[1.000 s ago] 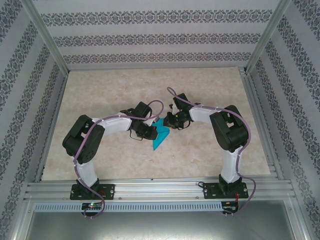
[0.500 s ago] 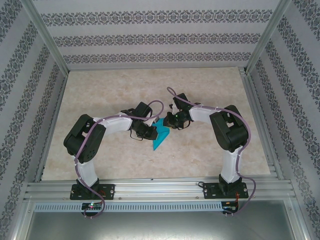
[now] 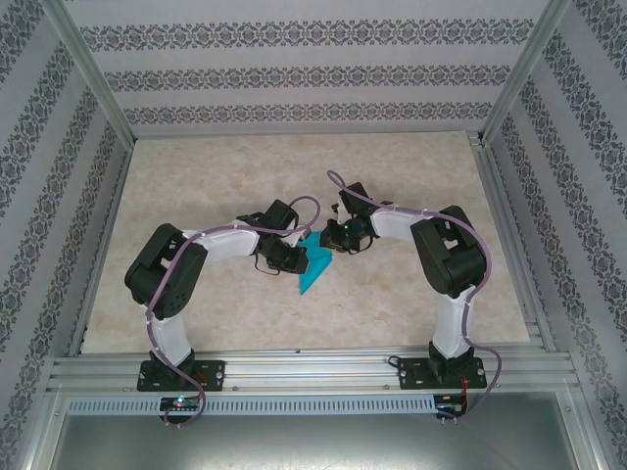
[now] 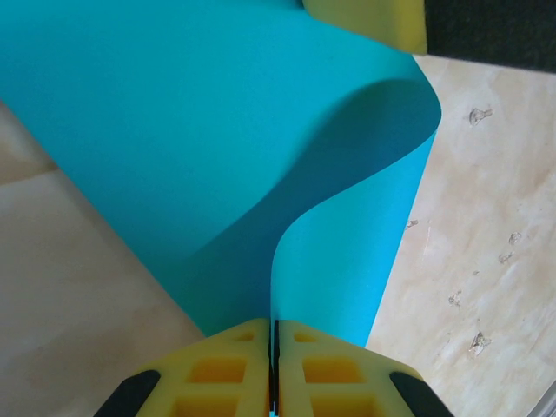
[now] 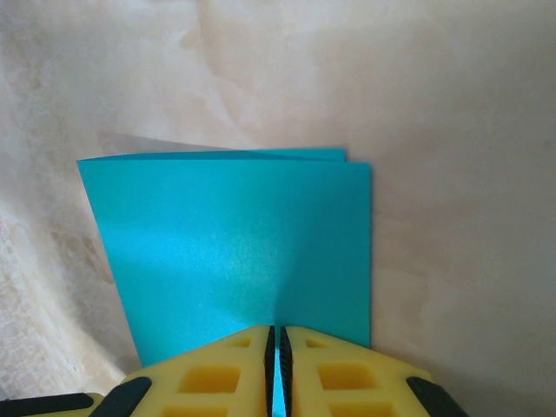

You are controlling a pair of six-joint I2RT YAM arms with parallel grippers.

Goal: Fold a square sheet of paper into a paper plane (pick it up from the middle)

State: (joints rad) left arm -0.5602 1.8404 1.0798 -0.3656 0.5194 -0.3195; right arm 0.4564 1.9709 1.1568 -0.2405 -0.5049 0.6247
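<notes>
The pale marbled table (image 3: 196, 313) has all the work at its middle, where the left arm (image 3: 171, 269) and the right arm (image 3: 446, 255) bend in toward each other. Between them hangs the turquoise sheet of paper (image 3: 315, 266), doubled over on itself (the right wrist view shows two edges stacked at its far side). From overhead its long axis runs from the far end, beside the right arm, down to a point at the near left. Whether that point touches the table I cannot tell.

The left gripper (image 4: 274, 326) is clenched on one edge of the sheet. The paper bows away from it in an S-curve toward the other tool, whose yellow finger (image 4: 369, 22) shows at the top of the left wrist view. The right gripper (image 5: 276, 330) is likewise pinched tight on the paper, at the near edge of the doubled panel, which spreads flat ahead of it.

So the sheet lies straight ahead of both tools, each touching it, neither nearer. In my judgement the next crease turns on these two facing grips, and the slack bow on the left side wants drawing flat before any fold can line up.
</notes>
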